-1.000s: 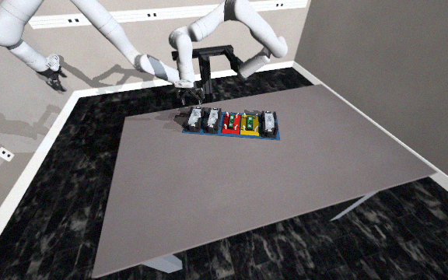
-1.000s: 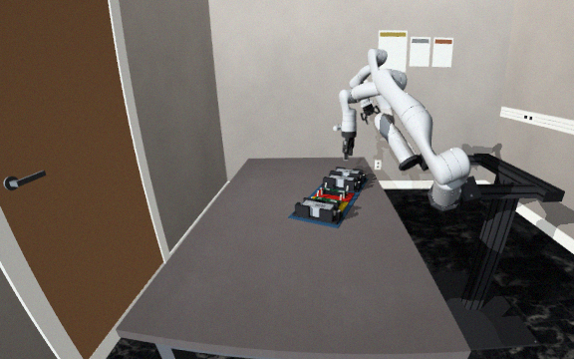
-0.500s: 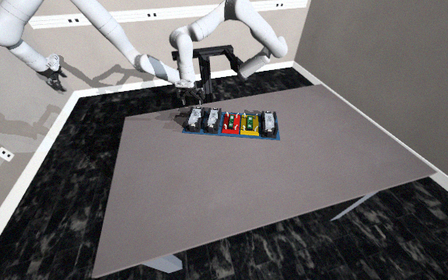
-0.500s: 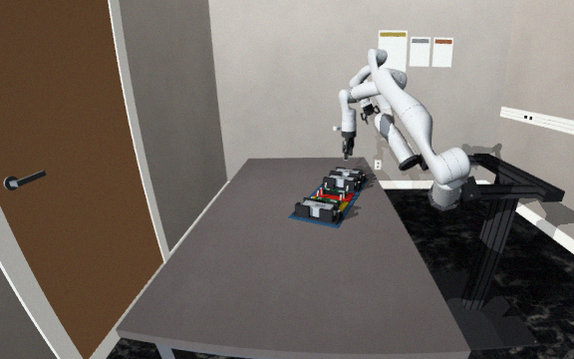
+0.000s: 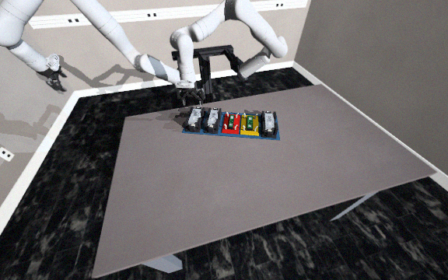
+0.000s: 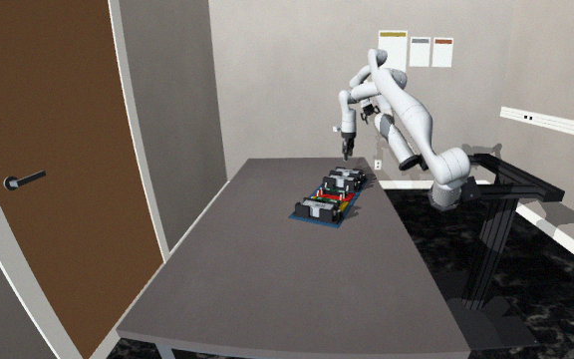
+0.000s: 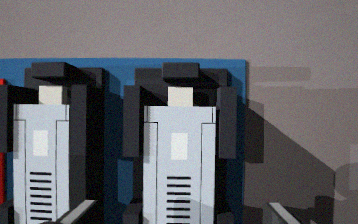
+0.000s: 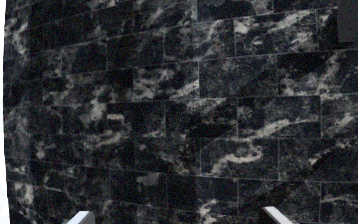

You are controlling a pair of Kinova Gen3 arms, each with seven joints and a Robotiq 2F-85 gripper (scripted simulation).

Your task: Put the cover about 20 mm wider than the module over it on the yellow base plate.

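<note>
Both my left claw [image 5: 192,104] [image 6: 346,158] [image 7: 180,215] and right claw [image 5: 64,82] [image 6: 371,118] [image 8: 180,215] gape fully, empty. The end cover [image 5: 195,117] [image 6: 349,172] [image 7: 178,162] looks light, dentable; I'd pinch its long sides barely, mid-length.

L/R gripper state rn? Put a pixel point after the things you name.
Left gripper [image 5: 192,103] [image 6: 346,158] [image 7: 182,212]: open, empty, above the covers.
Right gripper [image 5: 61,82] [image 6: 370,118] [image 8: 175,215]: open, empty, off the table.
</note>
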